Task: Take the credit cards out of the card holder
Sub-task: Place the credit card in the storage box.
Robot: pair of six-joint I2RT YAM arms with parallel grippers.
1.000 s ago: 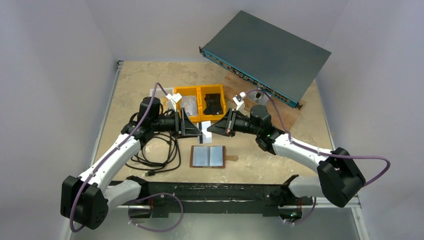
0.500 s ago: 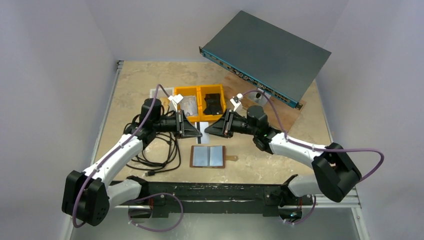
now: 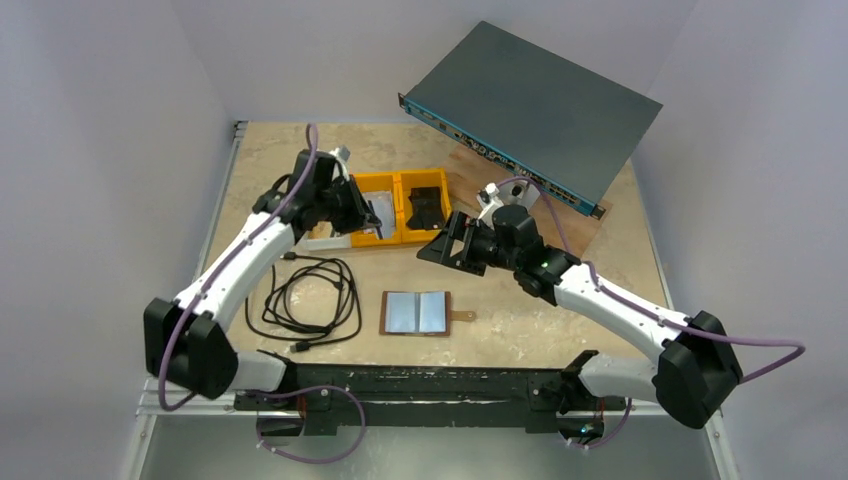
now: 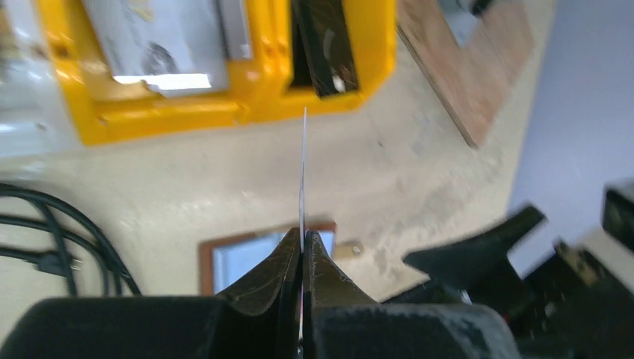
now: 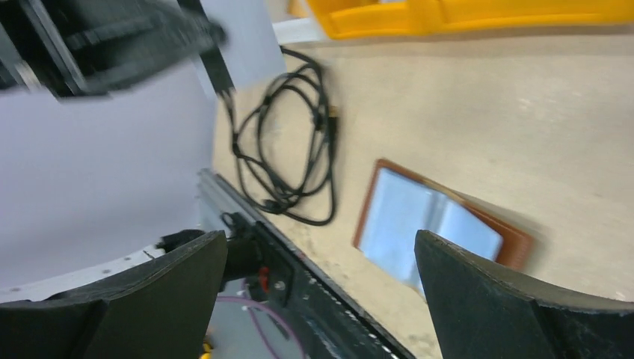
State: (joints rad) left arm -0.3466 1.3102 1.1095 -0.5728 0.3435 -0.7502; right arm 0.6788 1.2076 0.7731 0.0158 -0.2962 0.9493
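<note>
The tan table [image 3: 560, 300] carries everything. The grey rack unit [image 3: 540, 105] sits tilted behind and to the right of the yellow bins [image 3: 397, 200], its near corner close to them.

The left arm [image 3: 245, 265] stretches forward from the near edge to the left side of the yellow bins. The right arm [image 3: 610, 305] reaches in from the right and ends just in front of the bins' right compartment, which holds a chunky black object [image 3: 427, 205].

A loosely coiled black cable [image 3: 300, 300] lies in front of the bins and to their left.

The card holder [image 3: 417, 312] lies open and flat in front of the bins, apart from them, silvery-blue pockets up.

The right gripper [image 5: 319, 243] is released: its fingers stand wide apart with nothing between them, and the open card holder shows on the table below.

The left gripper [image 4: 302, 247] is clenched on a thin white card [image 4: 303, 172]. The card is seen edge-on in the wrist view, pinched at one end. Its free end points at the near wall of the yellow bins, about where the two compartments meet.
</note>
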